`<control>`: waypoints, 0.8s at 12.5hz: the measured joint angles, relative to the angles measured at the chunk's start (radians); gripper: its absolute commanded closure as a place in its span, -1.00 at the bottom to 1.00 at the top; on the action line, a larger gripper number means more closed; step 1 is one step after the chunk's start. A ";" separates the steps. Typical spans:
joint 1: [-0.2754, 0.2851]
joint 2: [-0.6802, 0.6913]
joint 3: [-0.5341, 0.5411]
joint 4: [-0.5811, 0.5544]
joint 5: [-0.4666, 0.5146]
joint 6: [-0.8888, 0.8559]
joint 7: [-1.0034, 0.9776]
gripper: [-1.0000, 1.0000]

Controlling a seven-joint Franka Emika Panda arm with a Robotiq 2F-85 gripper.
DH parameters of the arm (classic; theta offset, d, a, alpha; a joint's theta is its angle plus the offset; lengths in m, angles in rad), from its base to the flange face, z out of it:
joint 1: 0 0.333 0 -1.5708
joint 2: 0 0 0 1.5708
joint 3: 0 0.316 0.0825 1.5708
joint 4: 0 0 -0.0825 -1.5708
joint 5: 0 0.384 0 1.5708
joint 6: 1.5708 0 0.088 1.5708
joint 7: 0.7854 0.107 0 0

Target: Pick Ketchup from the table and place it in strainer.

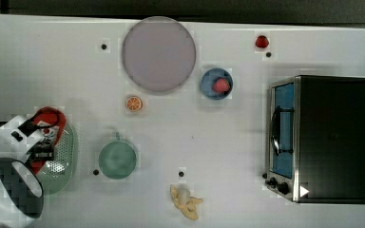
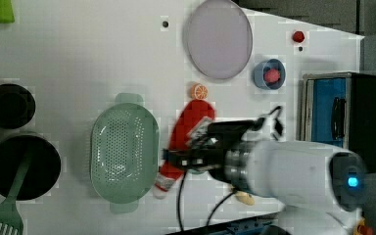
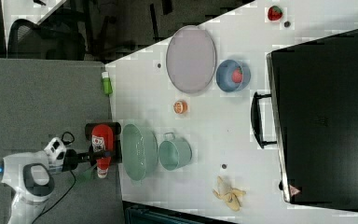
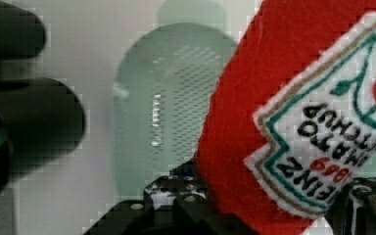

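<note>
Listing by view. Top view: pincer (image 1: 42, 142) closed on ketchup (image 1: 47, 118), a red plush bottle, over the strainer (image 1: 66, 159) at the top view's left; green cup (image 1: 118, 160) beside it, orange slice (image 1: 134, 103), grey plate (image 1: 158, 53), blue bowl (image 1: 216, 84), banana (image 1: 186, 202) and oven (image 1: 321, 138) on the white tabletop (image 1: 218, 142).

Left view: ketchup (image 2: 188, 129) held lengthwise in the pincer (image 2: 186, 159), just to the strainer's (image 2: 123, 154) right in the left view; cap end lowest in frame.

Right view: ketchup (image 3: 103, 142) gripped above the strainer's (image 3: 139, 151) outer rim.

Wrist view: ketchup (image 4: 293, 112) label close up, fingers (image 4: 186, 205) against the red fabric, strainer (image 4: 161, 103) beyond.
</note>
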 measured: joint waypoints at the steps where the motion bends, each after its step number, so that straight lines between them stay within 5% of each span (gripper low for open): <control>1: 0.005 0.038 0.008 0.000 -0.008 0.022 0.040 -0.23; 5: 0.007 0.191 0.007 -0.002 -0.106 0.190 0.162 -0.27; 8: 0.012 0.306 0.000 0.006 -0.139 0.249 0.215 -0.90; 10: 0.017 0.332 -0.008 -0.004 -0.142 0.252 0.229 -1.00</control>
